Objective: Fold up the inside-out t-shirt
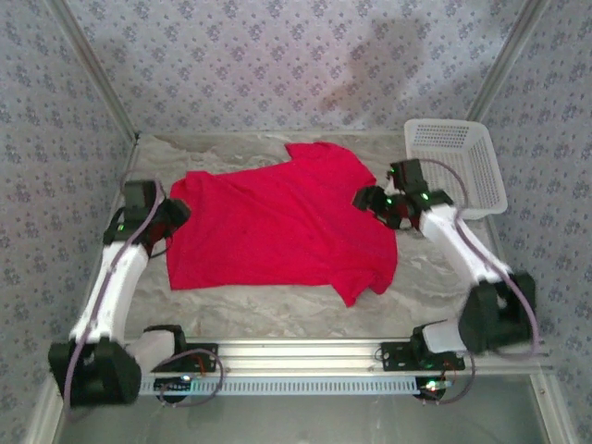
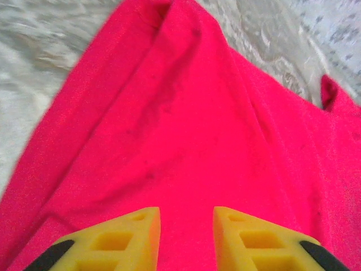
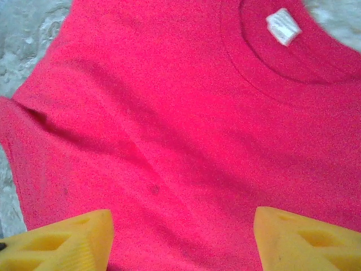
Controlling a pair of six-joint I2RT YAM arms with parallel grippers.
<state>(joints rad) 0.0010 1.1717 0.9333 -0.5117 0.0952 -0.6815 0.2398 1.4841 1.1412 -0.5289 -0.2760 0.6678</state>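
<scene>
The inside-out t-shirt lies spread fairly flat on the table, bright red, with its collar to the right and its hem to the left. Its round collar and small white tag appear in the right wrist view. My left gripper hovers at the shirt's left edge. In its wrist view the left gripper is open, its yellow fingers over wrinkled red fabric. My right gripper is at the shirt's right edge by the collar. The right gripper stands wide open above the cloth, holding nothing.
A white plastic basket stands at the back right, just behind the right arm. The pale marbled table shows in front of the shirt. Patterned walls close in the back and both sides.
</scene>
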